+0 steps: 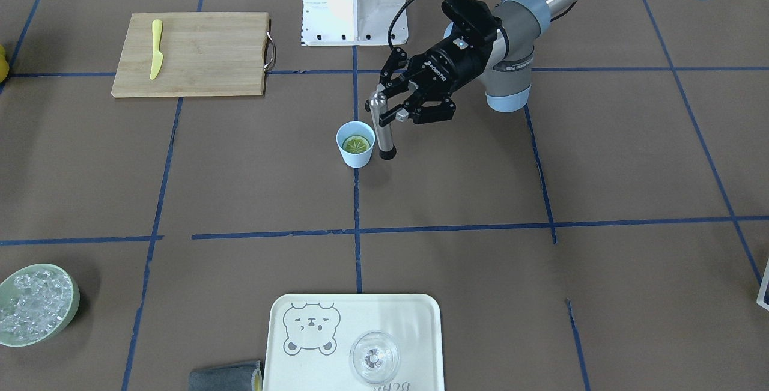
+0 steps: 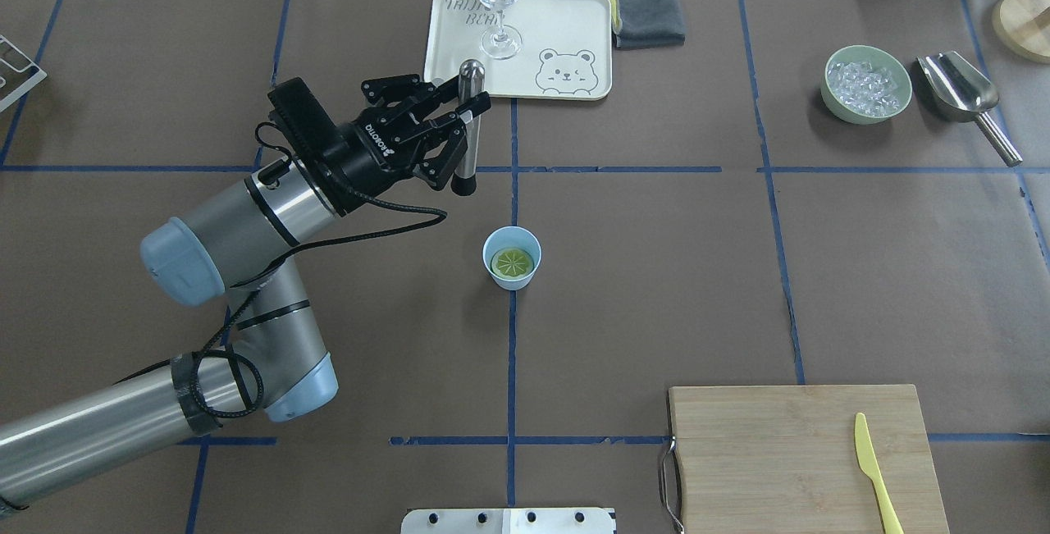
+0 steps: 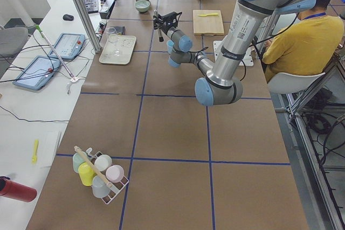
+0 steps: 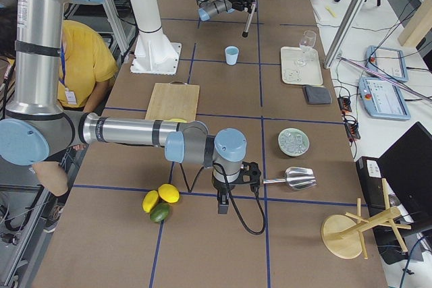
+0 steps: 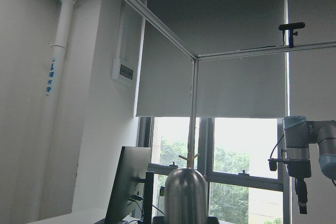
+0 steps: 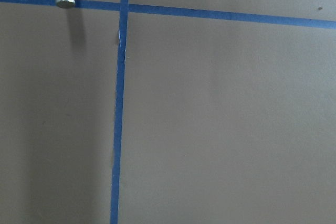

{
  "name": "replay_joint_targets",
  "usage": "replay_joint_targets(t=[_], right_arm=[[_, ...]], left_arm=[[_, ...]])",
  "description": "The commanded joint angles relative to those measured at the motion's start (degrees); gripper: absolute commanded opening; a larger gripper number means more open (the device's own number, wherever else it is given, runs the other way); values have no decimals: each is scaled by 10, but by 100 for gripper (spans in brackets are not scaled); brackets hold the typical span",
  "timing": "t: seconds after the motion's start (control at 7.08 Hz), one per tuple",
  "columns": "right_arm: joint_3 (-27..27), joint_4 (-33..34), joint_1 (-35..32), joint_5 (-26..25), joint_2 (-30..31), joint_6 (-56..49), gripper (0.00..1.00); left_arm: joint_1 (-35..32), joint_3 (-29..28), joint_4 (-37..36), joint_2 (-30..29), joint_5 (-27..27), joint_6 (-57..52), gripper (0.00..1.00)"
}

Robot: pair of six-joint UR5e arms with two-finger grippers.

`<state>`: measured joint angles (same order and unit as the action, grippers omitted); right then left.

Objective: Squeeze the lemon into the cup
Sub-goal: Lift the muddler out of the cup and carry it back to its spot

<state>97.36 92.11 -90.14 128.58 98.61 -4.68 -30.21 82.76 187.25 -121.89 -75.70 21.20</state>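
Over the table's middle, the left arm reaches forward with its wrist turned sideways, so the left gripper lies level. Its jaws are closed on the upper end of a steel muddler, which hangs upright, black tip down. "ROBOTIQ" is printed on the gripper's body. The cup stands on the table near the muddler and lower, with the lemon inside, cut face up. The right gripper points down near a scoop; its jaws are wide open.
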Motion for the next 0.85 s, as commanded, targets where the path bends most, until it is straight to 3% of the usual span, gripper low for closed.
replay_joint_targets(t=[0.0, 0.28, 0.42, 0.71], right_arm=[[-2, 0, 0, 0, 0, 0, 100], [-2, 0, 0, 2, 0, 1, 100], [0, 0, -1, 4, -1, 2, 100], [2, 0, -1, 4, -2, 2, 100]], left_arm=[[-21, 34, -187, 35, -11, 1, 0], [-65, 44, -288, 81, -91, 0, 0], [-107, 86, -400, 105, -157, -7, 0], [-137, 190, -684, 118, -171, -30, 0]])
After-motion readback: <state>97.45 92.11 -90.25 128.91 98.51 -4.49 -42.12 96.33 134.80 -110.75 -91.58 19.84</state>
